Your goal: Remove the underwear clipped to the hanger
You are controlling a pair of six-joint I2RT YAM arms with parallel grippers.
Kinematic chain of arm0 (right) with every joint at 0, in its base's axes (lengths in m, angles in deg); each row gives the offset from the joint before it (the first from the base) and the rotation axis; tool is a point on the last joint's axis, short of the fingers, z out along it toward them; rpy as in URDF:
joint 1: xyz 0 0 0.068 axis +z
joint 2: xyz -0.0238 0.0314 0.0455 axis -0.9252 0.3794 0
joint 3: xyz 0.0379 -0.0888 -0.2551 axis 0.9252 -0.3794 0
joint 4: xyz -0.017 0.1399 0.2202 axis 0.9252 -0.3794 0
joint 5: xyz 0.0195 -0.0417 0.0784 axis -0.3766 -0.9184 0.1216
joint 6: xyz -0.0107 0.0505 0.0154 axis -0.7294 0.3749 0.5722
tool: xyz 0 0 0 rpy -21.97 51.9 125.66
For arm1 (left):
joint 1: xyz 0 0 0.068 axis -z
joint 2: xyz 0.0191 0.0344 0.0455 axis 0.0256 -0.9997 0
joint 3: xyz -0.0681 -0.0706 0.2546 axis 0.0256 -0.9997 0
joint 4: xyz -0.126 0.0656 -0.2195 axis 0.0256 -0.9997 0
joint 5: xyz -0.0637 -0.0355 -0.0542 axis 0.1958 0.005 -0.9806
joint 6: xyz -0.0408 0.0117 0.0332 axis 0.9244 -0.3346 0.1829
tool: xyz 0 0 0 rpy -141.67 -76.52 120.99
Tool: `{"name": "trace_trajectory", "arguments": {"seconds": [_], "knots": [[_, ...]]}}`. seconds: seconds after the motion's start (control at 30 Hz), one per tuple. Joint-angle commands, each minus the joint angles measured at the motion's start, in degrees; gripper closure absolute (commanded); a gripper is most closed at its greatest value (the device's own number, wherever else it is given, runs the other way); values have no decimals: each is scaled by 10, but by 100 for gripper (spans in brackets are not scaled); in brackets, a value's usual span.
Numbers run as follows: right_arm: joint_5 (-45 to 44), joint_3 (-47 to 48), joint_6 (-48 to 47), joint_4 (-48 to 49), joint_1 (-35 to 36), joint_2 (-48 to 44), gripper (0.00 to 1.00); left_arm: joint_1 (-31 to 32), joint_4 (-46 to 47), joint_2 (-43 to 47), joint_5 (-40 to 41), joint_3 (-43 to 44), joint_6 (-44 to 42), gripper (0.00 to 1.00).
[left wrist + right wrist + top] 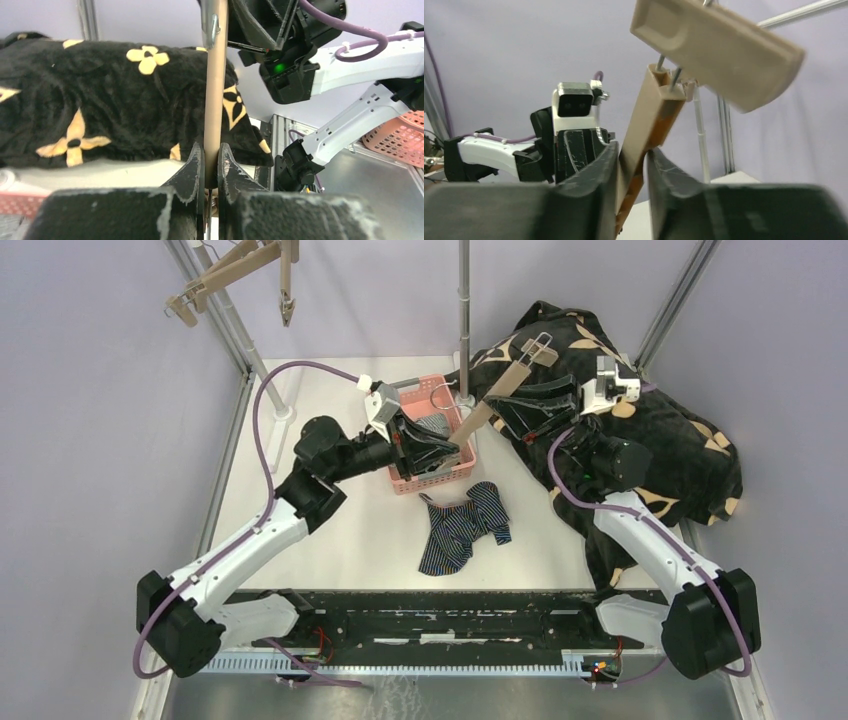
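Clamping 1 hanger [500, 392] near the table's [350, 530] far edge, left gripper [211, 152] closed on it and right gripper [633, 150] opening, could twist or snap it if they pull unevenly.

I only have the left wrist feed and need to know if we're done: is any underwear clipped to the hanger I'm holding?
Observer: None that I can see. From above, the hanger looks bare.
Operator: Where's the navy pair?
Observer: The navy pair lies on the table, in front of the basket.
Operator: Is the other arm holding on?
Observer: No, the right hand is opening on the hanger just below its clip.
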Motion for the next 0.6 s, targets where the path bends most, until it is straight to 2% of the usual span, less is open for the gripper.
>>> {"name": "trace_trajectory", "arguments": {"seconds": [0.0, 0.07, 0.1, 0.2, 0.33, 0.47, 0.5, 0.57], "knots": [[-6, -10, -88, -74, 4, -33, 60, -2, -97, 41, 129, 63, -29, 97], [-23, -18, -141, -154, 5, -50, 45, -3, -197, 44, 192, 108, -49, 97], [-36, -21, -170, -206, 7, -60, 43, -2, -250, 40, 235, 138, -59, 97], [-91, -35, -247, -348, 16, -95, 41, -2, -377, 29, 352, 214, -85, 97], [-218, -57, -291, -527, 47, -133, 39, -2, -498, 10, 478, 288, -115, 97], [-364, -87, -305, -634, 96, -127, 38, -15, -622, -57, 605, 402, -146, 97], [-390, -90, -307, -650, 112, -115, 38, -33, -650, -77, 599, 430, -153, 97], [-428, -94, -309, -669, 139, -85, 38, -82, -673, -114, 525, 462, -161, 97]]}}
